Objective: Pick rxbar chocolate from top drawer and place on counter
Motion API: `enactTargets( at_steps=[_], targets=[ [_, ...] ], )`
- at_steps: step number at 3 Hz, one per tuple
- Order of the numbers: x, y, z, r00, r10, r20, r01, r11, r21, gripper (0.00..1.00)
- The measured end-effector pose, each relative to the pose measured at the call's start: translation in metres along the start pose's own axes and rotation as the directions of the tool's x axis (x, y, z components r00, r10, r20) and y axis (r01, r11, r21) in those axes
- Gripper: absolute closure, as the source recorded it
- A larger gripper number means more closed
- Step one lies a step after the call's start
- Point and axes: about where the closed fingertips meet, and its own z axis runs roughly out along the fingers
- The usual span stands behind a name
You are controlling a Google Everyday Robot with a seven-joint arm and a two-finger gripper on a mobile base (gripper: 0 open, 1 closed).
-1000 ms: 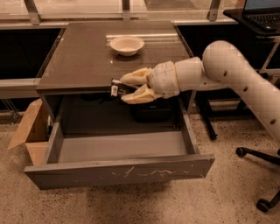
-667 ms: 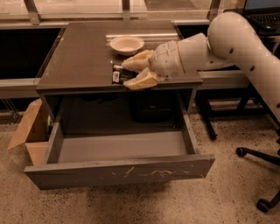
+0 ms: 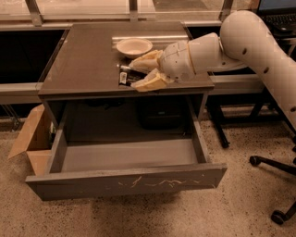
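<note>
My gripper (image 3: pixel 138 73) reaches in from the right, low over the counter (image 3: pixel 88 65). Its cream fingers (image 3: pixel 150 82) are shut on the rxbar chocolate (image 3: pixel 126 76), a dark bar with pale ends, held at or just above the counter's surface near its front edge, in front of the bowl. The top drawer (image 3: pixel 125 178) is pulled wide open below, and its grey inside shows a black object at the back right. Its front panel bears pale scuff marks.
A cream round bowl (image 3: pixel 134 46) sits on the counter just behind the gripper. A cardboard box (image 3: pixel 30 141) lies on the floor at the left. A chair base with casters (image 3: pixel 277 185) stands at the right. A laptop (image 3: pixel 277 11) sits at the top right.
My gripper has risen with the bar from the front of the counter's edge up over the counter, and moved back toward the bowl.
</note>
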Motion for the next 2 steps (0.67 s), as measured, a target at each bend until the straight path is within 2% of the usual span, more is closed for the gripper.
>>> enactTargets(
  at_steps=[1,2],
  targets=[
    [0.005,-0.035,0.000,1.000,0.003,-0.017,-0.003,0.9996,0.028,1.00],
    [0.028,-0.093,0.005,0.998,0.020,-0.056,-0.017,0.9986,0.051,1.00]
  ],
)
